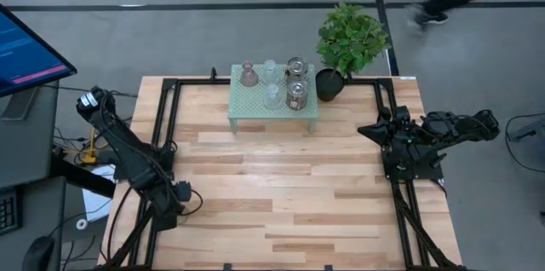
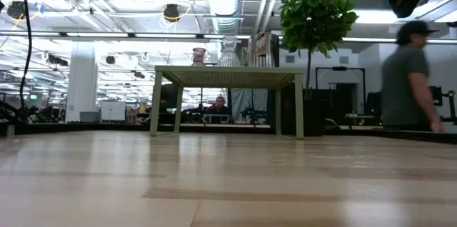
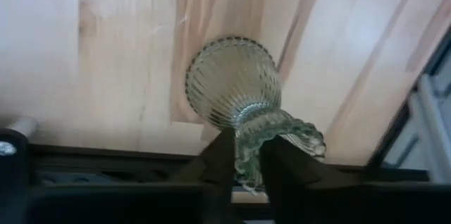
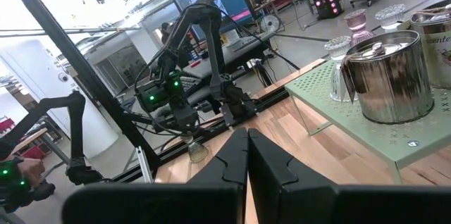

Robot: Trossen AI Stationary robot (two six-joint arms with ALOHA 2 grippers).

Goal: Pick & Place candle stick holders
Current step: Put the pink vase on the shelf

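Left gripper (image 3: 243,160) is pinched on the green holder (image 3: 243,101), low left of the high view, its long axis running straight out from the fingers; the stand (image 1: 247,111) sits upper centre. Right gripper (image 4: 246,155) waits closed, empty.

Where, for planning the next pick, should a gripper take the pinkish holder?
Probably its narrower upper part, from above and the left: the pinkish holder stands upright at the stand's left corner, with a clear holder close on its right.

Bright overhead light; left wrist blurred
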